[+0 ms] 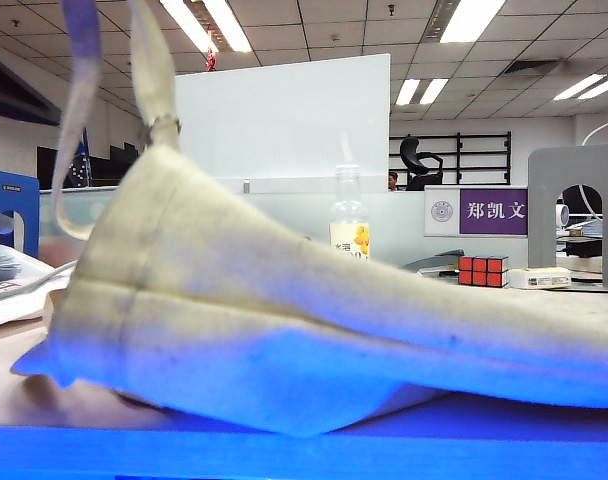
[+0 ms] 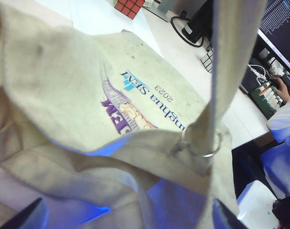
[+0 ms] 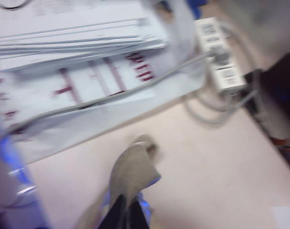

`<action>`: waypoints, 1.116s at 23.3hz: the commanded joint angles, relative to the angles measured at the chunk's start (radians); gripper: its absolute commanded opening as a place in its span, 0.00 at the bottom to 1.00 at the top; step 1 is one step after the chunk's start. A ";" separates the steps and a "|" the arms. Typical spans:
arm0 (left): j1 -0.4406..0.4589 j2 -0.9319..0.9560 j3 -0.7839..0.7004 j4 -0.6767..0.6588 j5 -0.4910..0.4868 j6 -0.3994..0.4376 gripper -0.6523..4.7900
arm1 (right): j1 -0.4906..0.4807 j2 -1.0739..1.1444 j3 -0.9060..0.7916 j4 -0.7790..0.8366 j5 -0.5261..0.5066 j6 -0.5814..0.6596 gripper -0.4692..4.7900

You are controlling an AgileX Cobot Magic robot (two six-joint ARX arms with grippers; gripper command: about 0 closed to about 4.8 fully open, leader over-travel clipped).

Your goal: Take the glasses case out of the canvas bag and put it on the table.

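My right gripper is clamped tight on a fold of the canvas bag, pinching cloth w/ the jaws together. In the exterior view the bag sprawls across the desk, filling most of the frame, its strap rising toward 12 o'clock past a metal ring. My left gripper hovers at the bag's open mouth, jaws spread wide, holding nothing; only the dark tips show. Glasses case: can't see it in any view. Rubik's cube sits at approx 3 o'clock beyond the bag, a bottle behind. Right wrist view shows papers and a power strip on the desk.
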 commanded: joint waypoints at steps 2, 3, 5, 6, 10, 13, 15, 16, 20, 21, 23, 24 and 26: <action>0.001 -0.003 0.004 0.008 -0.003 0.002 1.00 | 0.006 -0.159 0.013 0.022 0.021 0.020 0.08; 0.001 -0.003 0.004 0.009 -0.004 0.002 1.00 | 0.006 -0.187 0.013 0.021 0.032 0.026 0.08; 0.002 -0.003 0.004 0.010 -0.006 0.003 1.00 | 0.006 -0.244 0.012 0.018 0.064 0.030 0.08; 0.002 -0.003 0.004 0.010 -0.006 0.003 1.00 | 0.005 -0.269 0.012 0.018 0.077 0.032 0.08; 0.002 -0.003 0.004 0.010 -0.007 0.003 1.00 | 0.005 -0.362 0.008 0.018 0.091 0.041 0.08; 0.002 -0.003 0.004 0.010 -0.014 0.003 1.00 | 0.005 -0.388 0.006 0.017 0.107 0.056 0.08; 0.002 -0.003 0.004 0.010 -0.014 0.003 1.00 | 0.003 -0.388 0.006 0.018 0.121 0.058 0.08; 0.002 -0.003 0.004 0.011 -0.014 0.003 1.00 | -0.005 -0.387 0.006 0.018 0.125 0.056 0.08; 0.002 -0.003 0.004 0.011 -0.013 0.002 1.00 | -0.026 -0.371 0.006 0.018 0.116 0.019 0.08; 0.002 -0.003 0.004 0.011 -0.013 0.002 1.00 | -0.035 -0.371 0.006 0.018 0.115 0.006 0.08; 0.002 -0.003 0.004 0.011 -0.013 0.002 1.00 | -0.051 -0.372 0.006 0.018 0.117 -0.016 0.08; 0.002 -0.003 0.004 0.011 -0.013 0.002 1.00 | -0.055 -0.378 0.006 0.018 0.116 -0.021 0.08; 0.002 -0.003 0.004 0.011 -0.013 0.002 1.00 | -0.072 -0.390 0.007 0.018 0.116 -0.023 0.08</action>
